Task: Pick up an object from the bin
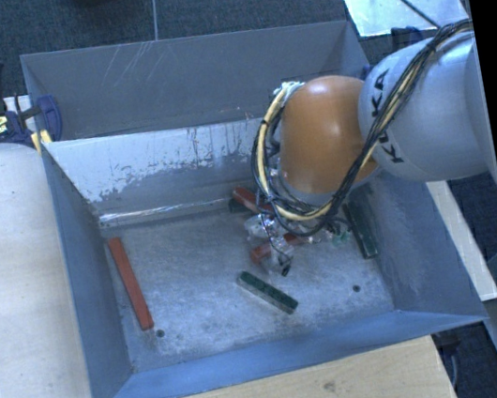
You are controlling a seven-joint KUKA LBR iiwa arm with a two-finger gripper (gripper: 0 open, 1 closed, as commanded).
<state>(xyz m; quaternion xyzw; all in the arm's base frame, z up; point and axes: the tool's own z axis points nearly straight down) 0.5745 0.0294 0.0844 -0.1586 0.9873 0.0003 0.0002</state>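
Arm [415, 116] lettered KUKA, fingers [275, 251] low at bin [89, 269] middle, grip state unclear, dark green bar [268, 292] just beside

Matt grey metal bin [89, 269], scratched and scuffed. Glossy, smooth orange cover [323, 132] above the gripper [274, 248]. Matt red stick [130, 283] well left of it, dull dark-green bar [268, 292] just below.

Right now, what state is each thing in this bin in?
gripper: lowered close to the bin floor, mid-bin, beside a small reddish bit.
red stick: lying flat at the left, alone.
dark green bar: lying flat, diagonal, just in front of the gripper.
dark bar: lying by the right wall, partly hidden by the arm.
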